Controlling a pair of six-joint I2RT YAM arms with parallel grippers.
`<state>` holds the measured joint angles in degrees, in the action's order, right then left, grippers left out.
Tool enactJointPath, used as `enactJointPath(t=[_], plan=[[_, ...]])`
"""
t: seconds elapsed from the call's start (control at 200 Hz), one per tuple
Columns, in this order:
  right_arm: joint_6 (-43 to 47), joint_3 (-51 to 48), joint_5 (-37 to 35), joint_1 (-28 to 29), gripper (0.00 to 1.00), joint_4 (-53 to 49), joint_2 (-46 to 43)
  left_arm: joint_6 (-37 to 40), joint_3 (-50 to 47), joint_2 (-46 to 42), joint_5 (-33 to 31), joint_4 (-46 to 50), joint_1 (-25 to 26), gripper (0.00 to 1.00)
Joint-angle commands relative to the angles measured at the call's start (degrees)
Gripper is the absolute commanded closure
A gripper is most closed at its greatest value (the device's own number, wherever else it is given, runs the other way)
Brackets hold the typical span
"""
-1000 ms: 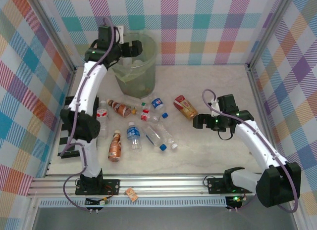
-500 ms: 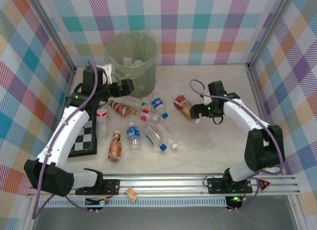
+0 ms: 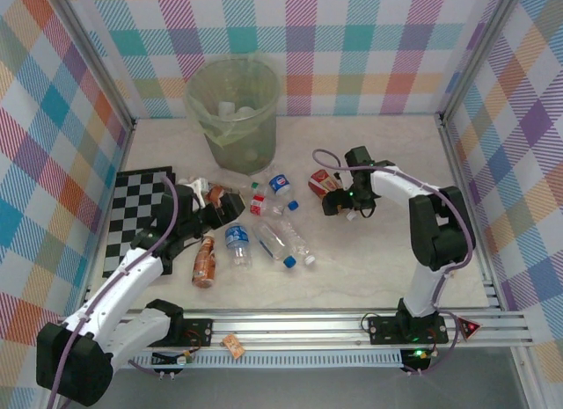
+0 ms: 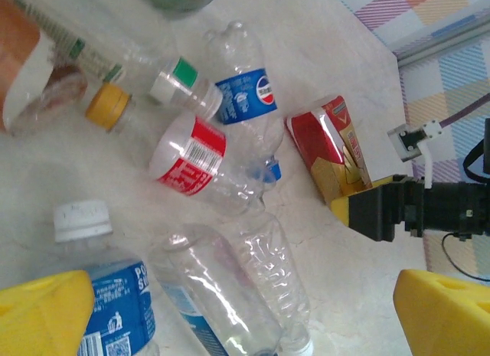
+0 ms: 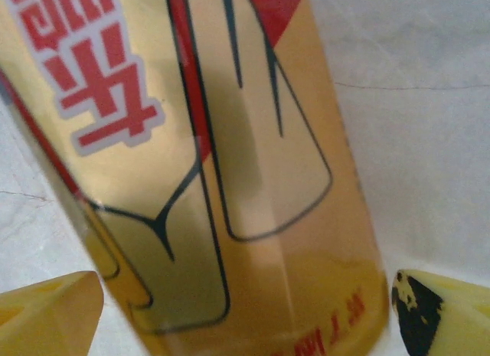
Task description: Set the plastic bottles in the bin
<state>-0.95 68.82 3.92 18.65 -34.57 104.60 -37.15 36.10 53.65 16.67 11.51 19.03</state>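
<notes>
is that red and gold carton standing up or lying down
Lying down: the carton rests lengthwise on the table, a broad printed face turned up.

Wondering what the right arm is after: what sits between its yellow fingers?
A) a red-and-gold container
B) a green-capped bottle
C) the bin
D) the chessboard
A: the right wrist view shows the red-and-gold container lying between the two yellow fingertips of the right gripper.

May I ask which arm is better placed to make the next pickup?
Right. Its claw is down around the red-gold pack, with a finger at each side. The left claw is open but hangs higher above the bottles.
</notes>
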Motion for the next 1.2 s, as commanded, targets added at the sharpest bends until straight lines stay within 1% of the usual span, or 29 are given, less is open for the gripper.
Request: enactJointPath(t=[0.0, 0.105, 0.205, 0.34, 0.455, 0.575, 0.65, 0.8, 0.93, 1.05, 1.19], plan=[[0.2, 1.3, -1.2, 0.3, 0.1, 1.2, 1.5, -5.0, -0.2, -0.7, 1.9, -8.4, 0.5, 0.0], [-0.3, 0.6, -0.8, 0.3, 0.21, 2.0, 1.4, -6.1, -0.8, 0.2, 2.4, -10.4, 0.9, 0.0], [-0.5, 0.2, -0.4, 0.3, 0.3, 2.1, 0.9, -6.1, -0.7, 0.6, 2.4, -10.1, 0.9, 0.0], [-0.7, -0.2, 0.5, 0.3, 0.37, 1.5, -0.5, -5.3, 0.7, 1.1, 2.7, -8.8, 0.9, 0.0], [-0.7, -0.5, 1.1, 0.3, 0.42, 0.2, -2.4, -6.4, 1.0, 1.5, 3.8, -10.2, 0.9, 0.0], [-1.1, -1.3, 2.4, 0.3, 0.44, -0.6, -5.6, -9.4, 0.4, 2.0, 6.1, -14.9, 1.0, 0.0], [-1.8, -1.8, 5.0, 0.3, 0.44, -1.1, -8.2, -12.3, -0.1, 2.4, 7.6, -18.9, 1.2, 0.0], [-5.6, -4.8, 16.6, 0.8, 0.44, 1.2, -14.2, -17.6, -0.5, 5.0, 8.2, -27.5, 3.3, 0.0], [-8.1, -6.8, 23.2, 4.2, 0.43, 3.4, -18.1, -18.6, 0.8, 8.4, 6.4, -31.4, 6.3, 0.0], [-10.4, -7.8, 26.4, 7.9, 0.43, 5.0, -20.4, -18.9, 2.9, 11.5, 3.6, -33.2, 9.4, 0.0], [-13.1, -8.7, 30.6, 11.6, 0.44, 8.2, -21.3, -18.2, 5.5, 14.9, 0.0, -32.7, 12.3, 0.0]])
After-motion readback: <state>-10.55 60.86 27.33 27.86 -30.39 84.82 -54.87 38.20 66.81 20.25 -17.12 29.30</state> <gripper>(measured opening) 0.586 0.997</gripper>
